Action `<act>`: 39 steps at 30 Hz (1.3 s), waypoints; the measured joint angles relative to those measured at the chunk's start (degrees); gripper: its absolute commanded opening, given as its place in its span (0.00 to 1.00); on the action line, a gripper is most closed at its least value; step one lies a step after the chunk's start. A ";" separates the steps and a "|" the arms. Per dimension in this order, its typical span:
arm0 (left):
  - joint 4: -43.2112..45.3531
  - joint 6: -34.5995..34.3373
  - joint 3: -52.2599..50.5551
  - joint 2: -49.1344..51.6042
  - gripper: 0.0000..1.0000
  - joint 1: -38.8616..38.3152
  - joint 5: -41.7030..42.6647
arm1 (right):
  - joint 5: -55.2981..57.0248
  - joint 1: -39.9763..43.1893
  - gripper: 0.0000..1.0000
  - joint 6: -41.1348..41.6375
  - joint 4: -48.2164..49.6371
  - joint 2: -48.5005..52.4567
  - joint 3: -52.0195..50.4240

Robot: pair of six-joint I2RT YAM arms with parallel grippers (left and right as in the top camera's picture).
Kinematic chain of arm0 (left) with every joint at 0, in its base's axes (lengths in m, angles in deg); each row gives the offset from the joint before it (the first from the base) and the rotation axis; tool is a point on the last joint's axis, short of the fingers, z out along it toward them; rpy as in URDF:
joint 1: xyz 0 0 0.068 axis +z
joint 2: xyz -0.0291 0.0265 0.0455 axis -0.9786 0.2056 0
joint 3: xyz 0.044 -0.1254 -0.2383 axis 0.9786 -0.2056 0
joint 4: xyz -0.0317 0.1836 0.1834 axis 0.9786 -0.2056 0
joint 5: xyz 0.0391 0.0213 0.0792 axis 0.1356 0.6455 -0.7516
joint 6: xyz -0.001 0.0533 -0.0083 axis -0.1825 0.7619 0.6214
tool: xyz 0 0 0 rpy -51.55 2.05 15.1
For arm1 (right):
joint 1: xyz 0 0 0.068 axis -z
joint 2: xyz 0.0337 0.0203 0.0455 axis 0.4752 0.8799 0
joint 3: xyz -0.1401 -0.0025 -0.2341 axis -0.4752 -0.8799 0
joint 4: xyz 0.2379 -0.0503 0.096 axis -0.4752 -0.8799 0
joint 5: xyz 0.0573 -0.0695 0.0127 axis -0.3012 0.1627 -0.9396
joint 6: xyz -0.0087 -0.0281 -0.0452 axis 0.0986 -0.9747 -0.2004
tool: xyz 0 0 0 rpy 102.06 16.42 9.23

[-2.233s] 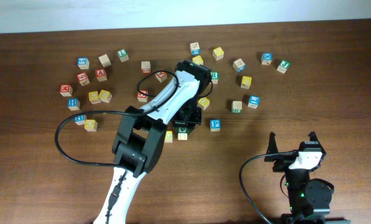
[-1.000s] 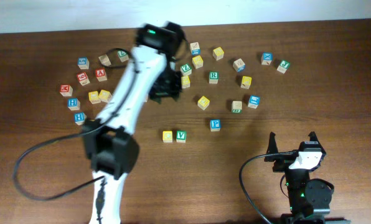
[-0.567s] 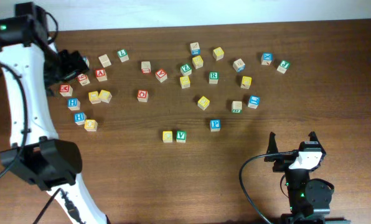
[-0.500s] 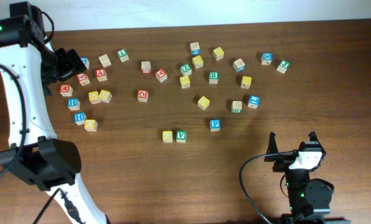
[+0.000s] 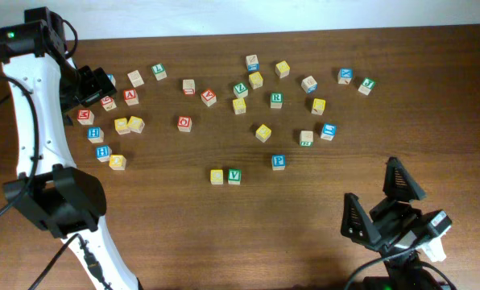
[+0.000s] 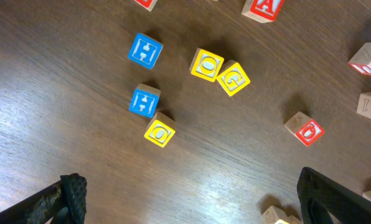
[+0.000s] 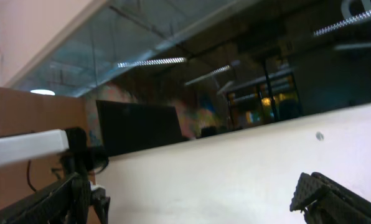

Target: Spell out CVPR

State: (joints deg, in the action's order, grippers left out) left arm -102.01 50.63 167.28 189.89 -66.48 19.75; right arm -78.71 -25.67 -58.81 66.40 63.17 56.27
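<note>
- The left gripper (image 5: 93,84) hung over the upper left of the overhead frame, above a cluster of blocks. In its wrist view the left gripper (image 6: 188,186) had its two fingers wide apart at the bottom corners, with nothing between them.
- The right gripper (image 5: 377,197) sat at the lower right, tipped upward, fingers spread and empty. Its wrist camera looked at a pale wall and a dim room.
- Low in the middle of the table (image 5: 320,193), a yellow block (image 5: 217,176) lay just left of a green V block (image 5: 234,175), with a small gap between them. The yellow block's letter was too small to read for sure.
- A blue P block (image 5: 279,161) lay to the upper right of the V, near it but apart.
- A green R block (image 5: 277,100) lay in the upper middle among scattered blocks, well apart from the pair.
- In the left wrist view, two blue H blocks (image 6: 145,50) lay one below the other.
- A yellow O block (image 6: 207,65) touched a yellow G block (image 6: 233,78).
- A red D block (image 6: 304,129) lay at the right.
</note>
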 measured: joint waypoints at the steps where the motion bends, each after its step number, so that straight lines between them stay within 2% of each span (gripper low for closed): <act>1: 0.02 0.00 0.00 0.00 0.99 0.00 0.02 | 0.00 0.00 0.98 -1.51 -0.04 0.44 3.13; 3: 0.02 0.02 0.00 0.00 0.99 0.00 0.00 | 0.04 0.00 0.98 -5.49 -3.32 2.54 10.49; 4: -0.07 0.00 0.00 0.00 0.99 0.00 0.00 | -0.04 0.00 0.98 -8.90 -11.41 5.60 16.35; 8: 0.00 0.00 -0.02 0.00 0.99 0.00 0.02 | -3.80 0.00 0.98 -16.98 -27.06 20.55 31.67; 12: 0.17 0.00 0.00 0.00 0.99 0.00 0.02 | -12.37 0.00 0.98 -24.68 -56.22 42.42 53.42; 13: 0.13 0.00 -0.02 0.00 0.99 0.00 0.02 | -13.09 -0.07 0.98 -27.78 -66.12 47.98 59.71; 15: 0.15 0.00 -0.02 0.00 0.99 0.00 0.00 | -11.45 -1.73 0.98 -32.89 -83.27 58.36 70.66; 16: 0.04 0.00 0.00 0.00 0.99 0.00 0.02 | -9.55 -3.69 0.98 -34.40 -88.19 64.02 75.08; 18: 0.00 0.00 -0.02 0.00 0.99 0.00 0.00 | -10.21 -5.84 0.98 -35.39 -90.23 70.97 76.67; 21: 0.02 0.00 -0.02 0.00 0.99 0.00 0.02 | -16.83 -6.56 0.98 -35.63 -90.51 81.57 76.83; 24: 0.02 0.00 -0.02 0.00 0.99 0.00 0.00 | -16.76 -7.39 0.98 -33.44 -91.73 91.14 77.09; 26: 0.02 0.00 -0.02 0.00 0.99 0.00 0.00 | -11.56 -9.81 0.99 -30.03 -92.48 95.97 77.09; 30: 0.04 0.00 -0.02 0.00 0.99 0.00 0.00 | 13.11 -20.55 0.98 -13.05 -92.04 101.96 77.11; 31: 0.04 0.00 -0.02 0.00 0.99 0.00 0.02 | 17.40 -22.75 0.92 -11.04 -91.60 103.62 77.11; 34: 0.02 0.00 -0.02 0.00 0.99 0.00 0.02 | 23.61 -26.40 0.83 -7.52 -90.90 106.64 77.11; 37: 0.02 0.00 0.00 0.02 0.99 0.00 0.02 | 24.48 -27.04 0.84 -6.86 -88.91 110.01 77.11; 39: 0.02 0.00 -0.02 0.02 0.98 0.00 0.02 | 23.50 -27.04 0.70 -6.86 -88.08 112.32 77.11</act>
State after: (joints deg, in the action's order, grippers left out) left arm -101.99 50.63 167.26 189.91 -66.48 19.78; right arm -55.21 -52.71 -65.68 -21.68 175.49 133.38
